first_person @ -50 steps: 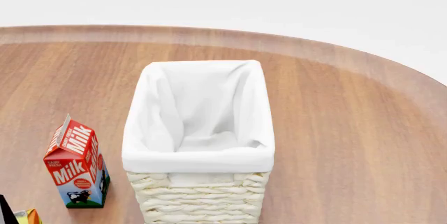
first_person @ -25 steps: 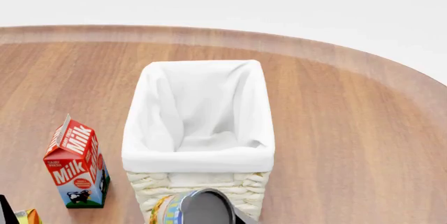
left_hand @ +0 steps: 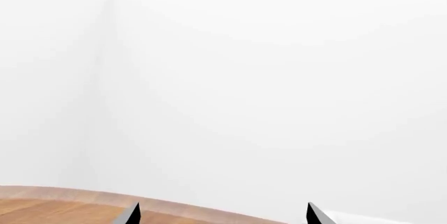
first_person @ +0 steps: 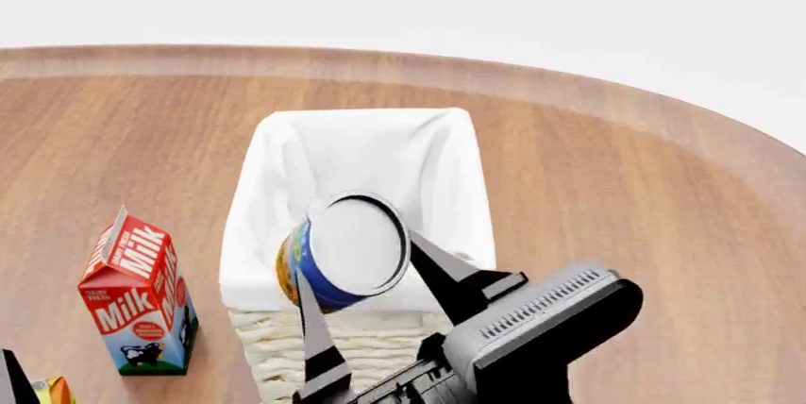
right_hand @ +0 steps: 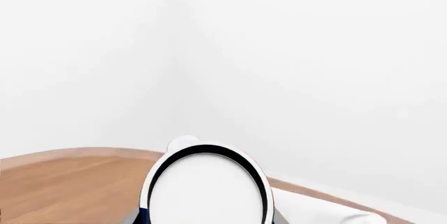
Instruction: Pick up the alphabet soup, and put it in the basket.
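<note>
Carrying alphabet soup (first_person: 338,255) clamped in right gripper (first_person: 365,277) over basket (first_person: 259,234) near rim; next push farther in, then release.

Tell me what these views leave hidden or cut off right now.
- Basket floor, head view: largely covered by the alphabet soup held in the right tool.
- Soup label, right wrist view: only the white end shows; the frame edge cuts the rest.
- Left tool, left wrist view: only two fingertips show; absent from head view.
- Orange item beside the milk carton: cut off at the corner.
</note>
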Robot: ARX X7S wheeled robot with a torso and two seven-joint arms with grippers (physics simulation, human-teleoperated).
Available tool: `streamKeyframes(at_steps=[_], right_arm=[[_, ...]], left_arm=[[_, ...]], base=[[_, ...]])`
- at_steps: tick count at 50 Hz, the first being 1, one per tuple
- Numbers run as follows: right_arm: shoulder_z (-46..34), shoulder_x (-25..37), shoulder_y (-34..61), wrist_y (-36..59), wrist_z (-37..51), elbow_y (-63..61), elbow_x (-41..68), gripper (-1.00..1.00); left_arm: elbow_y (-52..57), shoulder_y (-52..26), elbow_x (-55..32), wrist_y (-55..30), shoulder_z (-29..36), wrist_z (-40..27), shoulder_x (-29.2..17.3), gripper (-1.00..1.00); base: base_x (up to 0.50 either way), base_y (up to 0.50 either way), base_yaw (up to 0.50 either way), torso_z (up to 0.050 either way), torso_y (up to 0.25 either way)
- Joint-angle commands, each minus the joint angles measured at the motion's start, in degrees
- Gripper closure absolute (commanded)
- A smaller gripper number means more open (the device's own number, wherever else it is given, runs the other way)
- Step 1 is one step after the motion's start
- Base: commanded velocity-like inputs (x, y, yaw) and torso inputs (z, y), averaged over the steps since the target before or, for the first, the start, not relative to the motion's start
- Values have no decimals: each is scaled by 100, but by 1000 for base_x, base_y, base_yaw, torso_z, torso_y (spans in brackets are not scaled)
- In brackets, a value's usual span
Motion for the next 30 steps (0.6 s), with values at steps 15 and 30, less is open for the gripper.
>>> streamKeyframes(at_steps=[15,30], right_arm=[[-481,-983,3263,2799,720,1458,-130,100],[-689,-2282,4982,2793,330,4981,-570,100]], left_arm=[[39,4,31,-60,41,-26,-32,-100],[123,28,8,-82,37,-54,-66,-100]], base=[[0,0,0,0,0],[0,0,0,1,1]])
